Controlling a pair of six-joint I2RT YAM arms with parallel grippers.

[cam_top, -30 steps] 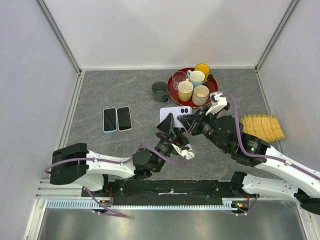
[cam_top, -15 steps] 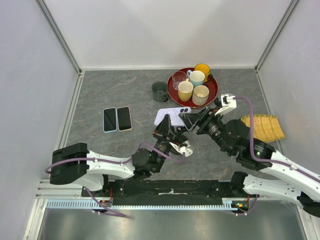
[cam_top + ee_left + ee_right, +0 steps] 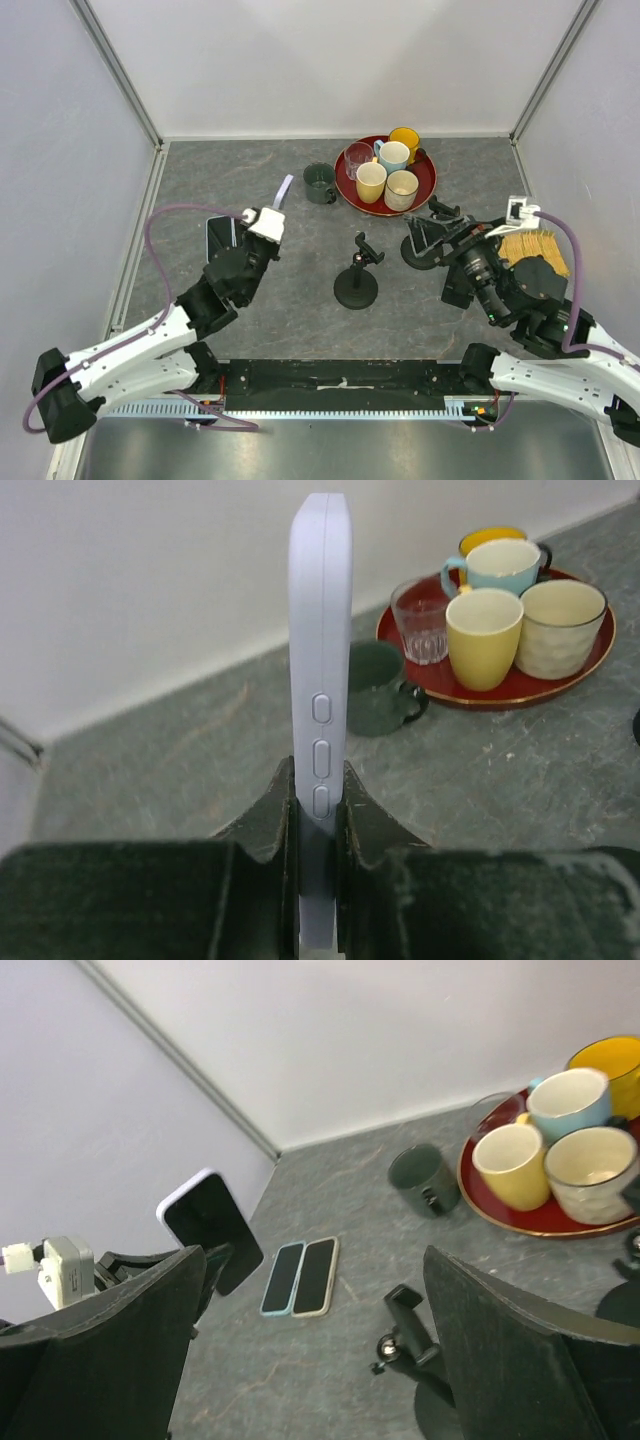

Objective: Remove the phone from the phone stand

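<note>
One phone (image 3: pixel 320 680) is off the stand (image 3: pixel 356 280), pinched edge-on in the left hand (image 3: pixel 318 815) above the desk (image 3: pixel 220 170), likely to be laid beside the two spare phones (image 3: pixel 234 238). Beside the bare stand, the right hand (image 3: pixel 430 228) gapes wide, holding nothing.

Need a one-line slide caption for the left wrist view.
Left gripper shut on the pale lavender phone, held upright edge-on; red round tray of cups behind.

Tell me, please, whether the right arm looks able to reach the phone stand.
Probably yes: the right tool is open and empty, with only bare table between it and the phone stand.
</note>
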